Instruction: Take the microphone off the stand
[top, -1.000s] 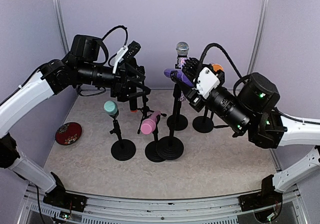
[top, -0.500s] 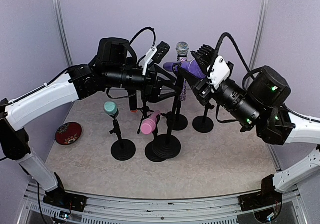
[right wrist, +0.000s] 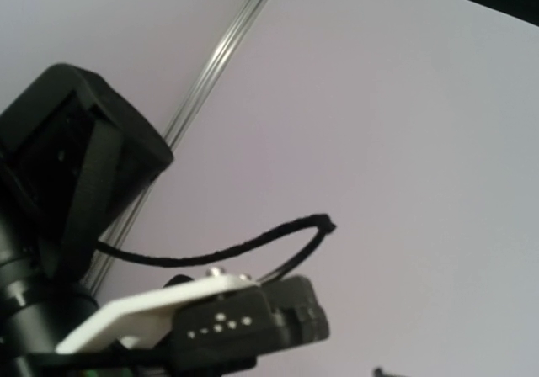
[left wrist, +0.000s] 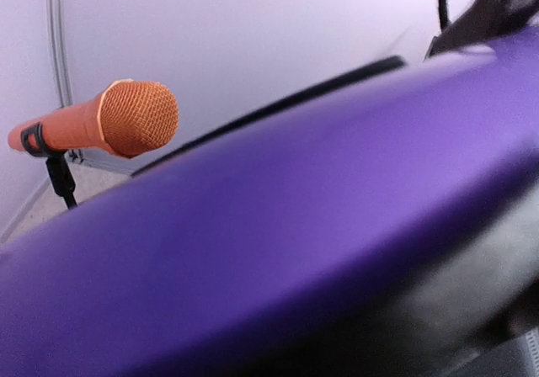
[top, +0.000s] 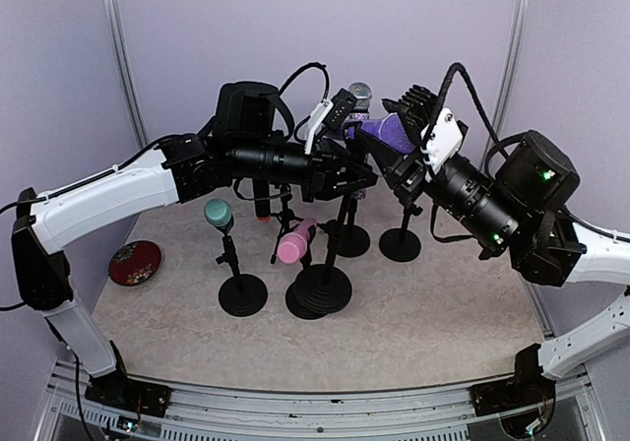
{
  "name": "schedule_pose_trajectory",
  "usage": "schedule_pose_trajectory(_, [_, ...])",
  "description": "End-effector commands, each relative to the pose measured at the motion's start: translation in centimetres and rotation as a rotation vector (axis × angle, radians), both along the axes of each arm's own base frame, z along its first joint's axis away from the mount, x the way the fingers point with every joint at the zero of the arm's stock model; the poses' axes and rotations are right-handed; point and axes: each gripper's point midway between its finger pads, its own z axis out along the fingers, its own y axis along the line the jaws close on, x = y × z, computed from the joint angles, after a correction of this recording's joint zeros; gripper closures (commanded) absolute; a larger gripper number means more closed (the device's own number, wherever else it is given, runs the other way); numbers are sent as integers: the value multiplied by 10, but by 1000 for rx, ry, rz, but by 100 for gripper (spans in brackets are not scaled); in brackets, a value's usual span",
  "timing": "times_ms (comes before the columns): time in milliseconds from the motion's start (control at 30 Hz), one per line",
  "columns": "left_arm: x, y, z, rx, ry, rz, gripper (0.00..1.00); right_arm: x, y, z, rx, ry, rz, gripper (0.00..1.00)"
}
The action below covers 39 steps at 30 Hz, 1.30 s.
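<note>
The purple microphone (top: 387,131) hangs in the air above the stands, still in the clip of its own stand. My right gripper (top: 404,124) is shut on its right part. My left gripper (top: 359,156) has reached across from the left and is closing on its stand, just below the microphone. In the left wrist view the purple microphone (left wrist: 278,225) fills most of the picture, blurred and very near. Its black stand (top: 323,288) with a round base hangs below, at the middle. The right wrist view shows only the left arm's wrist (right wrist: 210,318) and the wall.
Other microphones sit on stands: silver-headed (top: 360,93) at the back, teal (top: 218,212) and pink (top: 292,246) in front, orange (left wrist: 109,123) behind. A red disc (top: 135,262) lies at the left. Purple walls close in the back and sides.
The left arm has swung right, away from the back-left stand, up to the purple microphone and is closing on its stand. The right gripper has lifted the microphone higher, with its stand still attached.
</note>
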Motion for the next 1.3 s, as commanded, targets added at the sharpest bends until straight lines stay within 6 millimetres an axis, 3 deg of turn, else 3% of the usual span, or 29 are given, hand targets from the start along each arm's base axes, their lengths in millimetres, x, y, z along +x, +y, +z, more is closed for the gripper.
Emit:
schedule_pose_trajectory(0, [12,8,24,-87,-57,54,83,-17,-31,40,152,-32,46,100])
schedule_pose_trajectory(167, [13,11,19,-94,-37,58,100,-23,-50,46,155,23,76,100])
schedule_pose_trajectory(333, [3,9,16,-93,11,4,100,-32,-76,60,195,48,100,100])
schedule_pose_trajectory(467, [-18,13,29,-113,38,-85,100,-40,-84,71,232,35,139,100])
schedule_pose_trajectory(800, [-81,47,49,-113,42,-267,100,-53,-52,87,222,22,275,100])
schedule_pose_trajectory(1033, [-101,65,52,-107,43,-297,100,-57,-23,90,215,25,348,100])
schedule_pose_trajectory(1267, [-105,83,73,-128,-25,-260,100,-60,-5,99,238,4,398,100])
